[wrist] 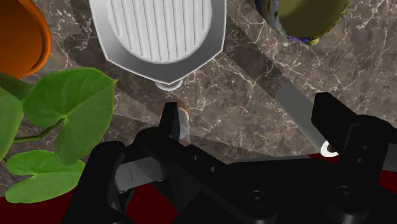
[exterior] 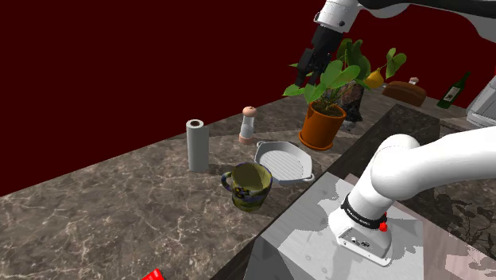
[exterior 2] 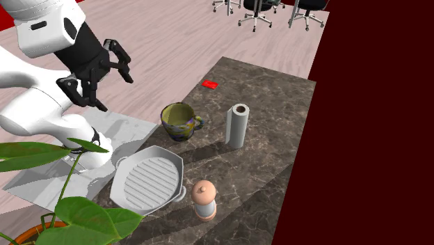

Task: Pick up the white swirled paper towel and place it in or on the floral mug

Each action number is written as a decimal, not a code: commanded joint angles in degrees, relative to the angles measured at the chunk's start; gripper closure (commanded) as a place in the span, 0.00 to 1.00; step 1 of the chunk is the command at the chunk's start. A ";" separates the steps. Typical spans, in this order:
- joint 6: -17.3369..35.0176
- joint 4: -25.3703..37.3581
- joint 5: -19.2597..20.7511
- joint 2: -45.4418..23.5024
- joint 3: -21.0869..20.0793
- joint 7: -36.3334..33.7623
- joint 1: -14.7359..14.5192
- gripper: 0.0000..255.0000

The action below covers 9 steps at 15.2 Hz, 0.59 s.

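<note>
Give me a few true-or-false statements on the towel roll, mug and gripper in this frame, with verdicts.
1. The paper towel roll stands upright on the counter. True.
2. The gripper is shut on the roll. False: it is open, up in the air, holding nothing.
3. The mug lies on its side. False: it stands upright, mouth up.
4. The ribbed pan sits between the mug and the orange plant pot. True.
5. The roll rests in the mug. False: it stands apart from the mug, on the counter.
</note>
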State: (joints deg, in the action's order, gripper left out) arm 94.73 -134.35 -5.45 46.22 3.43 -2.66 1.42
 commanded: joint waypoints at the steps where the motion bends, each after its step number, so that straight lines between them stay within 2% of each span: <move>1: 0.00 0.00 0.00 0.00 0.00 0.00 0.00 0.00; 9: 9.28 4.07 -1.85 -14.34 -6.65 -5.93 -2.17 0.00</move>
State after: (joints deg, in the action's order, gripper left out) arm 103.15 -131.06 -7.23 33.62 -2.49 -7.88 -0.56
